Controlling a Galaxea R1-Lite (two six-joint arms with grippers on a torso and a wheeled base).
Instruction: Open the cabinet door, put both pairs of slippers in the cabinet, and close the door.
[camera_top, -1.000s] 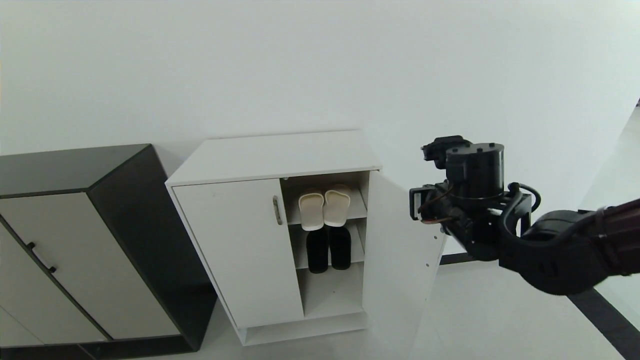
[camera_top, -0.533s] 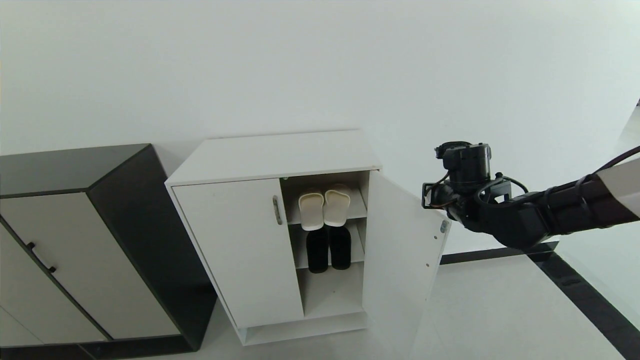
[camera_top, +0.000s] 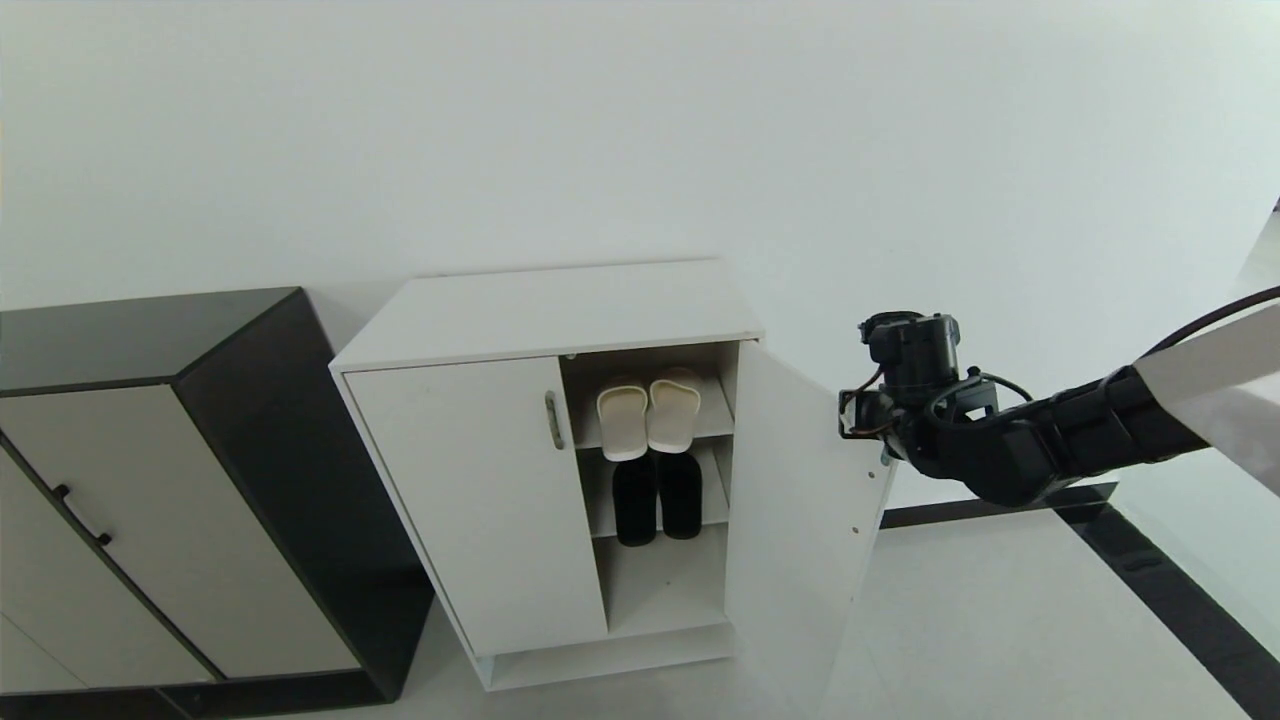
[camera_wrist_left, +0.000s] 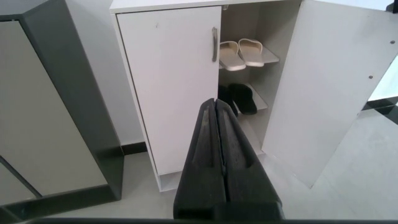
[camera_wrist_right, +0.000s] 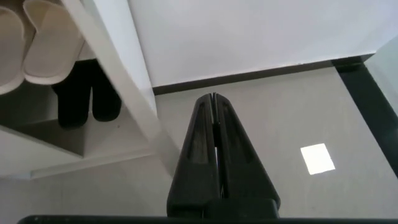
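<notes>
While the cabinet door (camera_top: 790, 520) stays open, the right jaws, pressed together, have neared its edge.

white wall (camera_top: 640, 120), pale floor (camera_top: 1000, 620), black cupboard (camera_top: 250, 450)

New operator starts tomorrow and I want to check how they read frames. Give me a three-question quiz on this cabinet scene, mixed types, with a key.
1. True or false: the black slippers sit on a shelf above the white slippers.
2. Which door of the white cabinet stands open? A) neither B) right-hand door C) both
3. Fill in: the right gripper, near that door's outer edge, has its fingers ___.
Key: 1 false; 2 B; 3 shut.
</notes>
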